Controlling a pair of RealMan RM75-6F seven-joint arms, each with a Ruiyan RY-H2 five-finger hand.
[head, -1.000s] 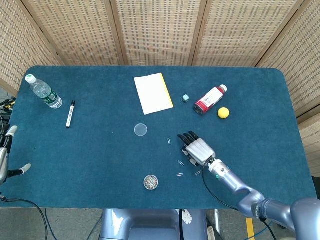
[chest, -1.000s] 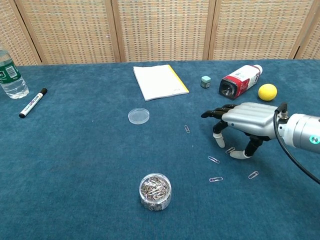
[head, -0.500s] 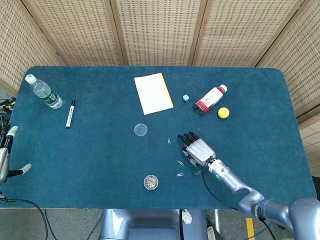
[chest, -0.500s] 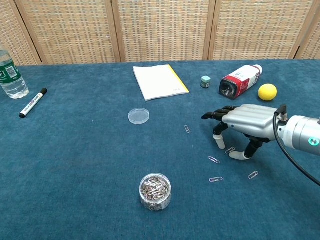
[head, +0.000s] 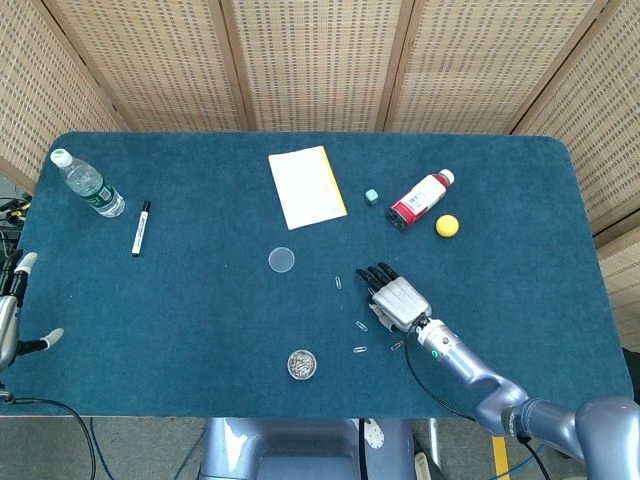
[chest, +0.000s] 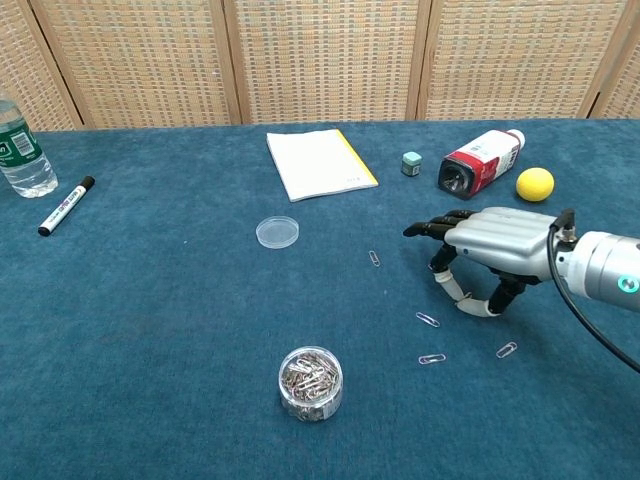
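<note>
Paper clip (chest: 462, 298) under the right hand (chest: 490, 250) is where the action is: it lies on the blue table (chest: 150, 330) right between the thumb and a fingertip, which have curled in toward each other around it compared with half a second back, when they stood a bit wider. Can't tell if the clip is actually pinched yet or just touched. The rest of the fingers (chest: 425, 229) stretch out flat, palm down, forearm coming in from the right edge of the chest view. Other loose clips sit nearby: one (chest: 427, 320) just in front of the hand, one (chest: 432, 358) further toward the camera, one (chest: 507, 350) by the wrist, one (chest: 374, 258) off to the left. A small clear jar of clips (chest: 311, 382) stands near the front, its round lid (chest: 277, 232) lying apart. Labels-wise, nothing really readable: the marker (chest: 63, 207) has purple print, the water bottle (chest: 20, 150) a green label, the tipped red-and-white bottle (chest: 480, 161) is too blurry. Also a notepad (chest: 318, 163), a small teal cube (chest: 411, 163) and a yellow ball (chest: 535, 184). The left hand (head: 12, 310) hangs off the table's left edge, fingers apart, holding nothing.
</note>
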